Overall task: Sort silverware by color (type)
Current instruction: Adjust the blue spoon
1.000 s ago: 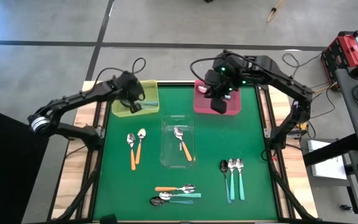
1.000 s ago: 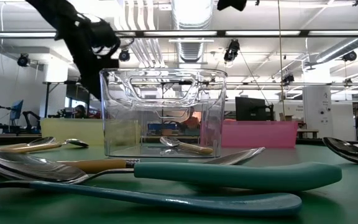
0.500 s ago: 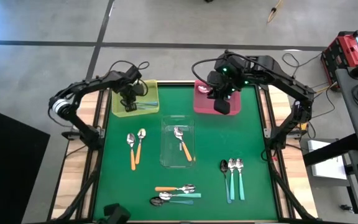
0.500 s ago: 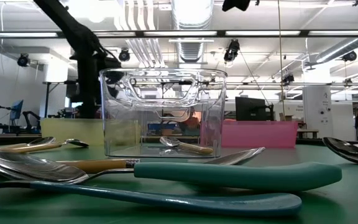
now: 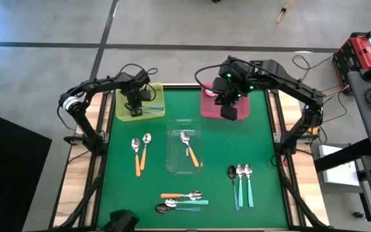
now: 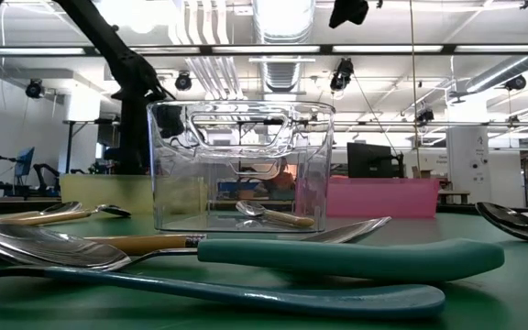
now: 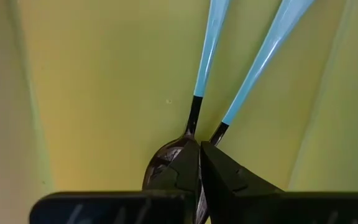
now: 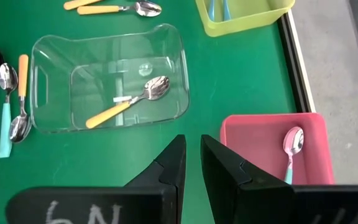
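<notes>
My left gripper [image 5: 134, 108] reaches down into the yellow tray [image 5: 157, 90], shut [image 7: 199, 149] at the bowl ends of two dark-bowled, blue-handled spoons [image 7: 210, 43] lying side by side on its floor. My right gripper [image 5: 228, 113] hovers high over the pink tray [image 5: 209, 111], fingers slightly apart [image 8: 193, 146] and empty. One silver spoon with a teal handle [image 8: 291, 146] lies in the pink tray. An orange-handled spoon [image 5: 189, 149] lies in the clear tray [image 5: 172, 129]. My left gripper is shut from above on the bowl end of the blue-handled spoon whose neck [image 7: 220, 132] runs under its fingers. The fingers hide the bowl itself. The handle [image 7: 272, 43] lies along the yellow tray's floor, beside the other spoon.
Two orange-handled spoons [image 5: 140, 151] lie left of the clear tray. Three teal-handled ones [image 5: 240, 183] lie at the right. A mixed group of three [image 5: 182, 200] lies near the table's near edge. Bare green mat shows between these groups.
My left gripper has gone down into the yellow tray while the left arm's elbow folded back toward the table's left far corner. The spoons on the mat and in the trays have stayed where they were.
</notes>
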